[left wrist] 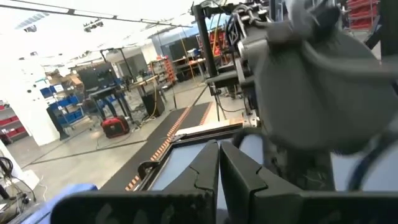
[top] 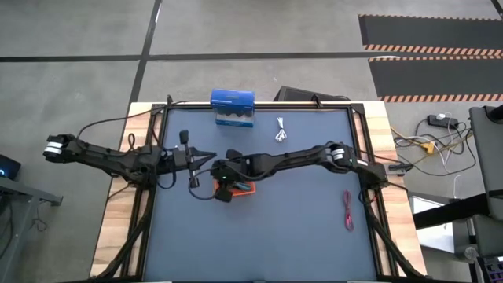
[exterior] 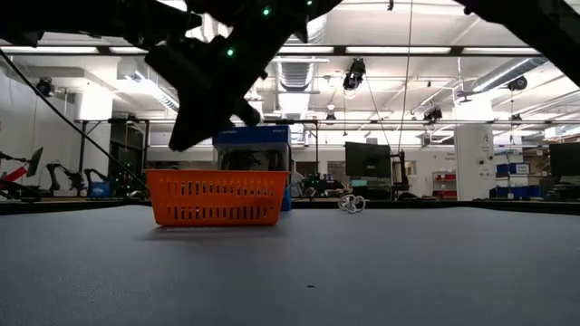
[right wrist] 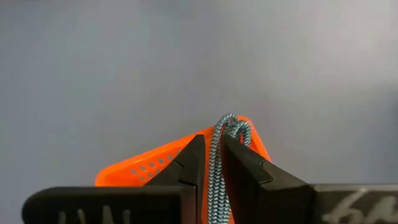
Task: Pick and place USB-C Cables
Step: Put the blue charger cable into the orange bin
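Note:
The orange tray (top: 242,189) sits mid-table and shows in the low view (exterior: 217,197) and the right wrist view (right wrist: 155,165). My right gripper (top: 224,187) (right wrist: 212,140) hangs over the tray, pointing down, shut on the teal-green cable (right wrist: 230,126). In the low view its fingers (exterior: 186,131) stand just above the tray's left rim. My left gripper (top: 211,155) (left wrist: 219,146) is shut on nothing, level, just left of the right wrist. The white cable (top: 280,132) (exterior: 352,203) lies toward the far edge. The red cable (top: 346,211) lies near the right edge. I cannot make out the black cable. My right gripper pinches the teal-green braided cable between its two fingers, coming from above. The strand (right wrist: 216,158) runs along the gap between the fingers, and a small loop (right wrist: 231,124) sticks out past the fingertips over a corner of the tray. Whether the cable touches the tray, I cannot tell.
A blue box (top: 233,108) (exterior: 254,145) stands at the far edge behind the tray. The dark mat (top: 299,228) is bordered by a black frame and wooden table edges. The two arms come close together at mid-table.

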Available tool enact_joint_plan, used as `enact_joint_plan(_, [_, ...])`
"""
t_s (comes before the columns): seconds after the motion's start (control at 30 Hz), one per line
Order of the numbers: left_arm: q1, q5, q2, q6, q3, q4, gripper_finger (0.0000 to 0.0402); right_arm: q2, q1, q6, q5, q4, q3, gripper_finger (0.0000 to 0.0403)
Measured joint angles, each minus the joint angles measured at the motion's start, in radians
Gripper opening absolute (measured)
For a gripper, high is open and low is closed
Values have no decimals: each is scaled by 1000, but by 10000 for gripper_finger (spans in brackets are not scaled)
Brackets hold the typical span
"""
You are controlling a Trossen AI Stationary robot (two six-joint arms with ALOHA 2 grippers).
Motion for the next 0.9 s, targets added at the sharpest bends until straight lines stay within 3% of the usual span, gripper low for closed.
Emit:
enact_joint_plan(0.43, [0,0,2,3,-5,17,0,53,-27,11,0,-35,27,11])
enact_joint_plan(0.9, [0,0,4,9,-3,20,0,53,-28,19,1,-20,5,9])
